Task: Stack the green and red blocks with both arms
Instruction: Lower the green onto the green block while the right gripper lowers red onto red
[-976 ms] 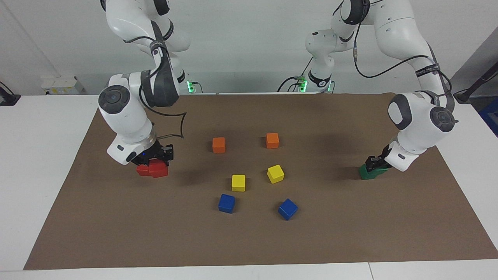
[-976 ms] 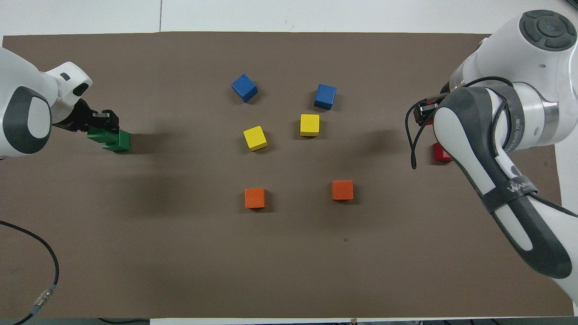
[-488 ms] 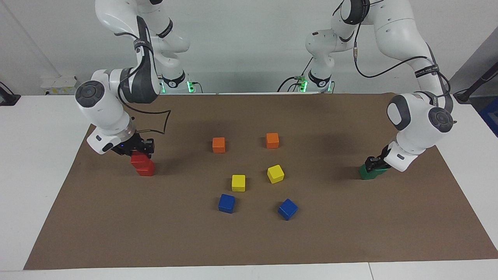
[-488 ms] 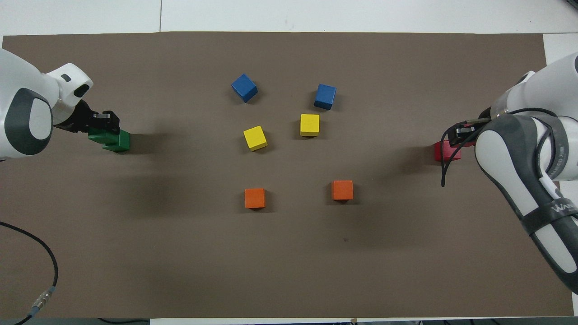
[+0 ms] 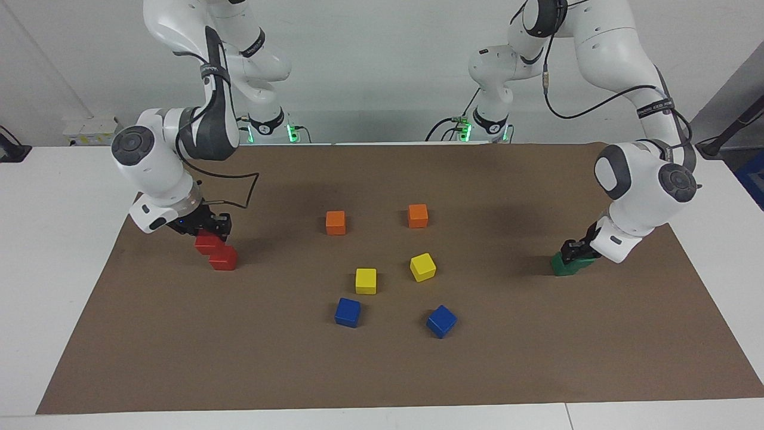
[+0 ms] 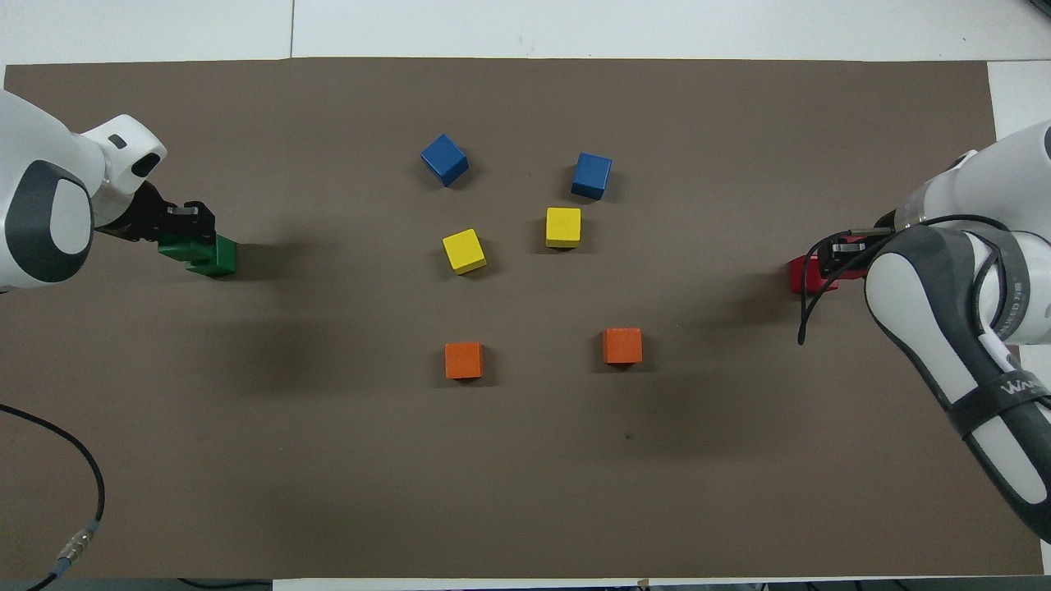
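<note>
Facing view. We see the right tool point(image 5: 210, 229) clamped on the upper red block point(image 5: 206, 242), which sits skewed over the lower red block point(image 5: 224, 258) toward the right arm's end of the brown mat point(image 5: 382, 370); the upper block overhangs toward the mat's outer side edge, so we judge it is being lined up rather than set down. Whether the two reds touch we cannot tell. The left tool point(image 5: 574, 249) is closed on the upper green block point(image 5: 582, 261) at the left arm's end, over the lower green block point(image 5: 561, 266). Each arm works its own end, which we take to keep the arms apart. Two orange cubes point(image 5: 335, 222), two yellow cubes point(image 5: 366, 280) and two blue cubes point(image 5: 347, 312) lie untouched mid-mat.

Overhead view. We see the left tool point(image 6: 189, 223) gripping the upper green block point(image 6: 174, 246), offset from the lower green block point(image 6: 218, 256). The right tool point(image 6: 837, 249) covers most of the red pair, leaving one red face point(image 6: 800, 275) in sight. We judge neither stack is squared yet, so release would be premature. The white counter point(image 6: 575, 25) shows around the mat.
</note>
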Robot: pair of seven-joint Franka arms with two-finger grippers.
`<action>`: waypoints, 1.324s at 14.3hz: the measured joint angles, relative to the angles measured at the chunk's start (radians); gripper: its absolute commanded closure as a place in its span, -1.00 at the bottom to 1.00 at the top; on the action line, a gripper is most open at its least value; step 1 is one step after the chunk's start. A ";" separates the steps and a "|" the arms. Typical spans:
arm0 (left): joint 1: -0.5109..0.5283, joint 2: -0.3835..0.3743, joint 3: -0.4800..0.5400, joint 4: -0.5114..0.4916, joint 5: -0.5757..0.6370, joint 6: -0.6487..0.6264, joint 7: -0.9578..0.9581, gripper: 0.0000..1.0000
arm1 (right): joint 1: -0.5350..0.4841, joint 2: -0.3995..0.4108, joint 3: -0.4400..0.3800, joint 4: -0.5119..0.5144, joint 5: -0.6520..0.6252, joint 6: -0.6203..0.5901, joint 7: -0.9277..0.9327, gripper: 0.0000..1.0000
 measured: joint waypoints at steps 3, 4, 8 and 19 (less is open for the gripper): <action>0.000 0.000 0.000 -0.006 0.000 0.001 0.000 1.00 | -0.001 0.000 -0.002 -0.028 0.000 0.044 0.001 1.00; 0.000 0.000 0.000 -0.008 0.000 0.002 0.000 1.00 | -0.002 0.000 -0.002 -0.037 0.000 0.059 0.001 1.00; 0.000 -0.001 0.000 -0.011 0.000 0.003 0.000 1.00 | -0.002 0.000 -0.002 -0.066 0.000 0.081 0.001 1.00; 0.000 -0.017 0.001 -0.053 0.000 0.042 -0.001 -1.00 | -0.002 0.000 -0.002 -0.103 0.000 0.139 0.001 1.00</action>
